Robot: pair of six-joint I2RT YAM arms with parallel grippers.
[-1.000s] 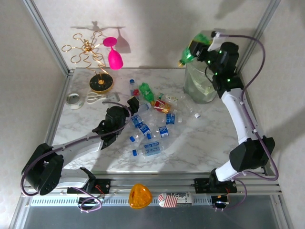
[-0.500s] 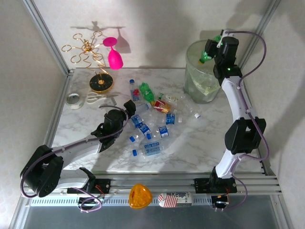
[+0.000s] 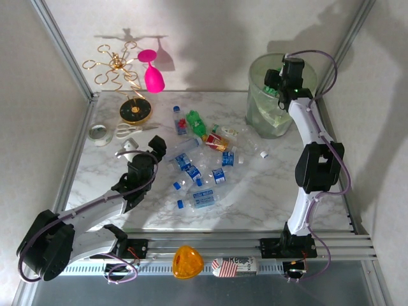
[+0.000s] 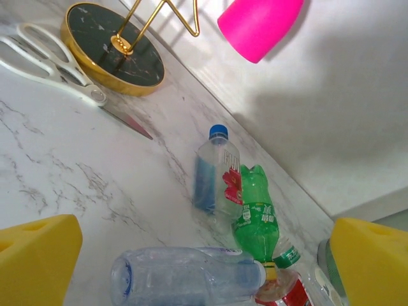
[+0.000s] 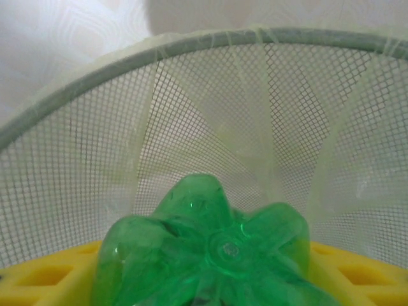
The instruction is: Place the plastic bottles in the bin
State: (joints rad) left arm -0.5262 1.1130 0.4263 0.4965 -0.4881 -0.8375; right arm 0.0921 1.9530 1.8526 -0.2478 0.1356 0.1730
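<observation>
Hanging over the bin (image 3: 260, 121), the right fingers (image 5: 44, 280) have a green bottle (image 5: 207, 252) between them, its base facing back at the wrist camera. Whether they are clamping it or have let go, I cannot tell. The left fingers (image 4: 38, 255) are spread wide and empty above the bench (image 4: 64, 166). Between their tips lies a clear bottle (image 4: 191, 277) on its side. Farther ahead, a blue-capped bottle (image 4: 215, 172) and a second green bottle (image 4: 257, 220) lie touching, side by side. Scissors (image 4: 51, 67) rest ahead to their left.
</observation>
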